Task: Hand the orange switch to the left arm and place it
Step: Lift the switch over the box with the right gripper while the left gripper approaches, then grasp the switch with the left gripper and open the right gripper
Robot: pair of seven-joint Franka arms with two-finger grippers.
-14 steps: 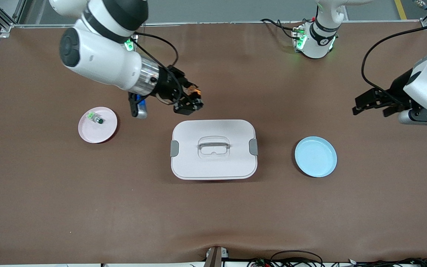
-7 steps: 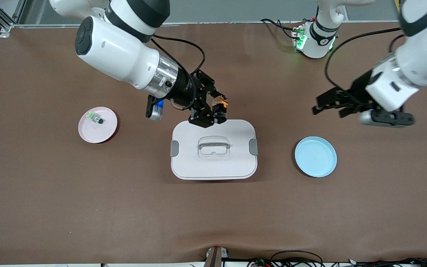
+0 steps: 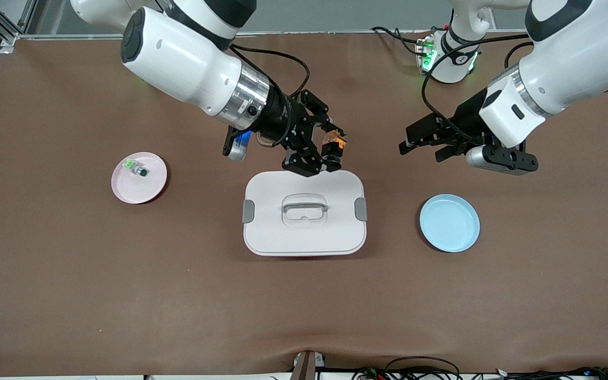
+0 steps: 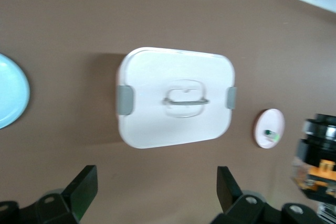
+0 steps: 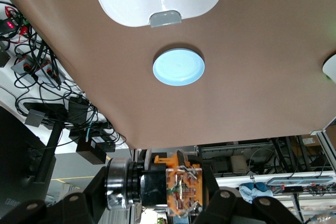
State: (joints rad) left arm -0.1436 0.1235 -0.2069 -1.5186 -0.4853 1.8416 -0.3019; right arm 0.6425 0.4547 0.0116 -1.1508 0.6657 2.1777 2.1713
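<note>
Pinching the switch (image 3: 334, 141), the right gripper (image 3: 321, 154) is held over the box (image 3: 304, 232) edge — a slip drops it there; the left gripper (image 3: 421, 143) is spread nearby.

The right arm (image 3: 193, 68) comes in from the upper left of the frame, its silver wrist angled down toward the centre. The right gripper (image 3: 321, 154) sits just above centre, fingers clamped on a small orange part. The left arm (image 3: 562, 63) enters from the upper right; the left gripper (image 3: 417, 140) hangs right of centre, fingers spread apart.
</note>
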